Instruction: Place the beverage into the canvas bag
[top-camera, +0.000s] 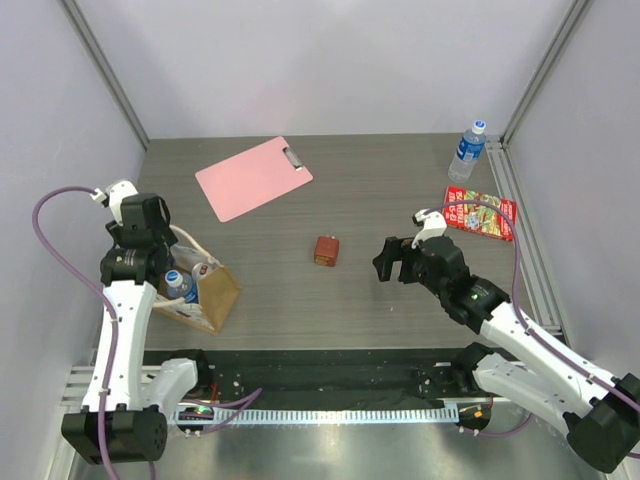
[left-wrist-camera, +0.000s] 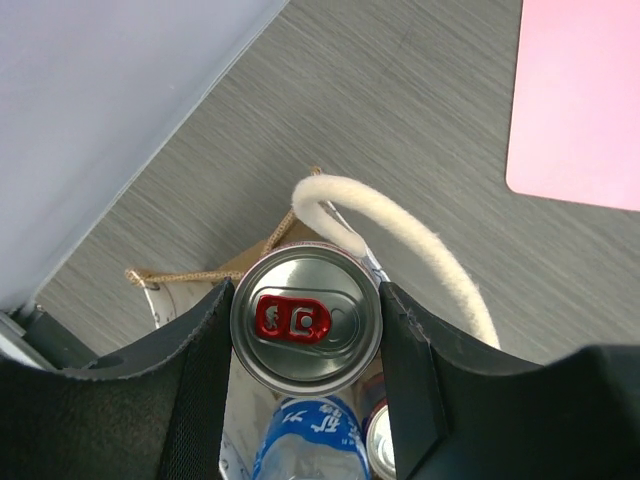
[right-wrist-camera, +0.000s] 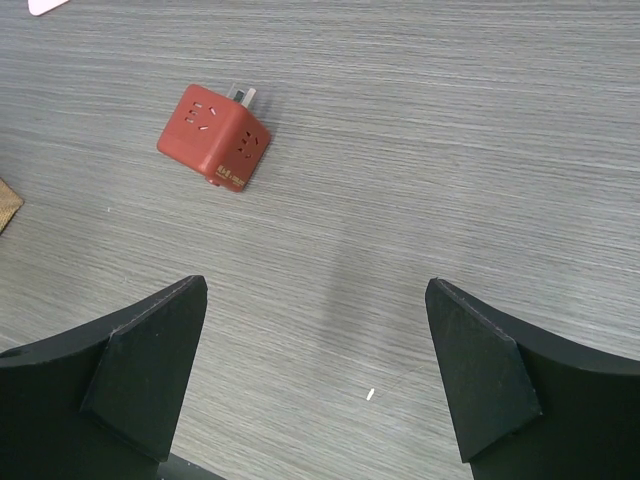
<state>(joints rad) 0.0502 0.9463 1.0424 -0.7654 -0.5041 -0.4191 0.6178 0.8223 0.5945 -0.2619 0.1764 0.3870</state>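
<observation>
My left gripper (left-wrist-camera: 305, 335) is shut on a silver beverage can with a red pull tab (left-wrist-camera: 305, 320), one jaw pressing each side. It holds the can upright just over the open top of the tan canvas bag (top-camera: 218, 295). The bag's cream loop handle (left-wrist-camera: 400, 250) lies just beyond the can. Inside the bag, below the can, are a blue-labelled water bottle (left-wrist-camera: 310, 440) and another can top (left-wrist-camera: 378, 435). In the top view the left gripper (top-camera: 152, 250) is over the bag's left side. My right gripper (right-wrist-camera: 315, 370) is open and empty above bare table, also seen in the top view (top-camera: 385, 262).
A small reddish-brown plug cube (right-wrist-camera: 214, 136) lies mid-table (top-camera: 325, 250), left of the right gripper. A pink clipboard (top-camera: 253, 177) lies at the back left. A water bottle (top-camera: 466, 152) stands at the back right, with a red snack packet (top-camera: 481, 213) in front of it.
</observation>
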